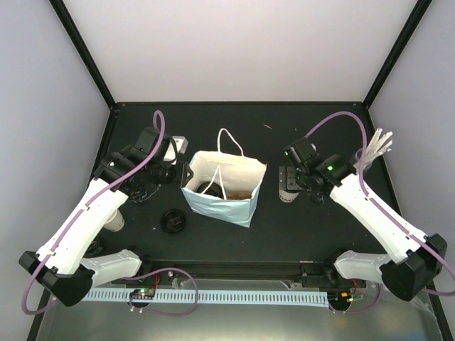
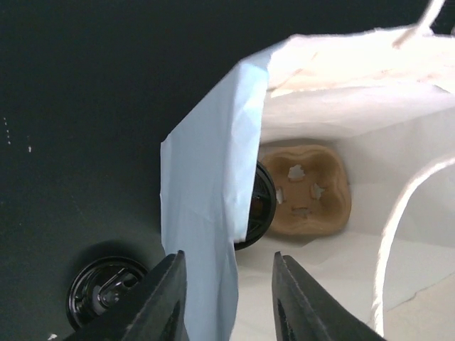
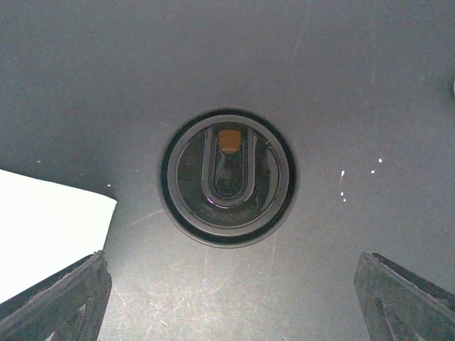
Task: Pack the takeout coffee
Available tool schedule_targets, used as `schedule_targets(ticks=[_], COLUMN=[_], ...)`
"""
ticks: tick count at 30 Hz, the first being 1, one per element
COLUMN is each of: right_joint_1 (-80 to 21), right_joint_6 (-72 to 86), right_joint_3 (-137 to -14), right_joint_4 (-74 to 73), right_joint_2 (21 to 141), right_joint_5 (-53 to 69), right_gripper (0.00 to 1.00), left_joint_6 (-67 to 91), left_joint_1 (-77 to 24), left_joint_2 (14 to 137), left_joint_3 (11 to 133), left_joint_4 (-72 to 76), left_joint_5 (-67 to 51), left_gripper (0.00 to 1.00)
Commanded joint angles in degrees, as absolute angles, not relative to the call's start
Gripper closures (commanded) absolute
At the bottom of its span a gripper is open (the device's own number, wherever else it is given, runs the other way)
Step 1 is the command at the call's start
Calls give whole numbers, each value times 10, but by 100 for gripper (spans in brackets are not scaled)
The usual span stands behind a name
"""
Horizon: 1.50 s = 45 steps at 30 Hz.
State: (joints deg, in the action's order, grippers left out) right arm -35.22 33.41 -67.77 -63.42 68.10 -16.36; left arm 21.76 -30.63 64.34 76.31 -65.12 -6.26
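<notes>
The brown pulp carrier [image 2: 309, 192] lies inside the light-blue bag [image 1: 224, 192], with a black-lidded cup [image 2: 261, 206] next to it. My left gripper [image 2: 229, 288] is open at the bag's left rim [image 2: 202, 213], and the bag wall hangs between its fingers. My right gripper [image 3: 231, 302] is open wide right above the black round lid [image 3: 227, 177] of a cup standing on the table right of the bag. In the top view this gripper [image 1: 288, 183] covers that lid. Another black lid [image 1: 173, 221] sits on the table left of the bag's front and also shows in the left wrist view [image 2: 106, 293].
A cream cup [image 1: 114, 222] stands partly hidden under my left arm. The glass of white sticks [image 1: 375, 150] stands at the far right behind my right arm. A corner of the bag [image 3: 50, 227] reaches into the right wrist view. The bag's white handles [image 1: 229, 145] stick up.
</notes>
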Motion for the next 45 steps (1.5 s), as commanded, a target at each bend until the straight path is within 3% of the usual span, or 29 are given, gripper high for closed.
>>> schedule_targets(ticks=[1, 12, 23, 45], right_joint_1=[-348, -329, -316, -290], right_joint_6=[348, 344, 314, 310], right_joint_3=[-694, -672, -668, -692], right_joint_4=[-638, -597, -579, -564], right_joint_2=[713, 742, 765, 831], right_joint_5=[-159, -196, -161, -135], right_gripper=[4, 1, 1, 8], left_joint_6=[219, 208, 200, 198], left_joint_1=[-310, -310, -308, -306], left_joint_2=[629, 592, 558, 548], left_joint_3=[771, 803, 803, 798], left_joint_4=[-655, -665, -643, -643], left_joint_5=[-60, -33, -18, 9], left_gripper=[62, 36, 2, 1])
